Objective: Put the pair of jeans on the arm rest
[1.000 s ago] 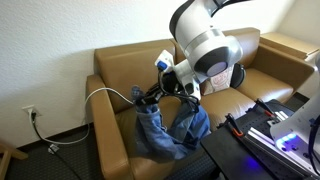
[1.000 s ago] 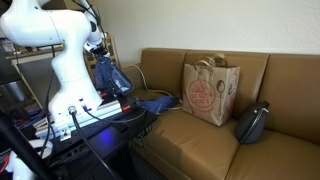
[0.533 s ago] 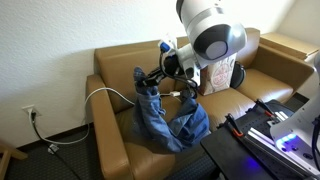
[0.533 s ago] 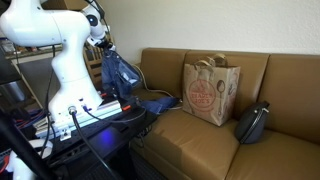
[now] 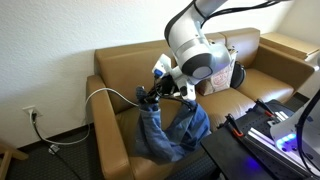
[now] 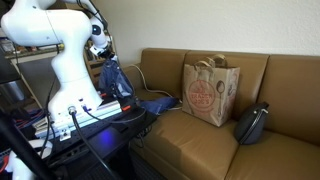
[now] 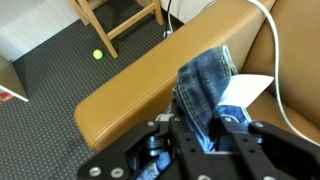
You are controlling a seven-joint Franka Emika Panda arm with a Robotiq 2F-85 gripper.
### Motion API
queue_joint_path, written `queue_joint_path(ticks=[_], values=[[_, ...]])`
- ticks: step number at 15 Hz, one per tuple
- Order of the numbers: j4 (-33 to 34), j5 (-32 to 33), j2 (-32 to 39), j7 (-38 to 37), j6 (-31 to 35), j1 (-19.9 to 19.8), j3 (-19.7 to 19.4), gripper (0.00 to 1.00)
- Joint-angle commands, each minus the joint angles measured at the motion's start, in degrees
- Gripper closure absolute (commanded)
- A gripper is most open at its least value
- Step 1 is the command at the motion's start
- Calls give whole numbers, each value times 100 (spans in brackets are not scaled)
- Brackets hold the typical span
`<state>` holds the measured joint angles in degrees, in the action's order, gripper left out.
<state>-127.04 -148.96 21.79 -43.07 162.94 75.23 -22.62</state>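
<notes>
- Jeans point(image 5: 172, 126) hang from my end effector point(image 5: 152, 97), whose fingers are clamped on the denim.
- I see the lower cloth piled on the sofa seat point(image 5: 228, 103), just beside the arm rest point(image 5: 108, 128).

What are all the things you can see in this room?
sofa: one, tan-brown, against the wall.
pair of jeans: one, blue, hanging from the pincer onto the sofa seat.
arm rest: one, tan-brown, sofa end beside the jeans.
paper bag: one, brown with red print, upright on the seat.
dark bag: one, black, beside the paper bag.
ball: one, yellow-green, on the carpet.
robot arm: one, white, above the sofa.
pincer: one, black, shut on the jeans.
</notes>
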Motion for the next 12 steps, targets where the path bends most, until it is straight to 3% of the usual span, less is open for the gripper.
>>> queue_joint_path(ticks=[1, 6, 9, 10, 11, 12], values=[[126, 2, -555, 370, 143, 1070, -1387, 94], [482, 14, -771, 969, 225, 3168, -3830, 94], [568, -5, -377, 1046, -216, 4531, -5269, 94], [461, 16, -602, 970, 42, 3849, -4574, 94], [470, 16, -587, 958, 50, 4088, -4791, 75], [450, 16, -584, 954, 76, 4070, -4742, 75]])
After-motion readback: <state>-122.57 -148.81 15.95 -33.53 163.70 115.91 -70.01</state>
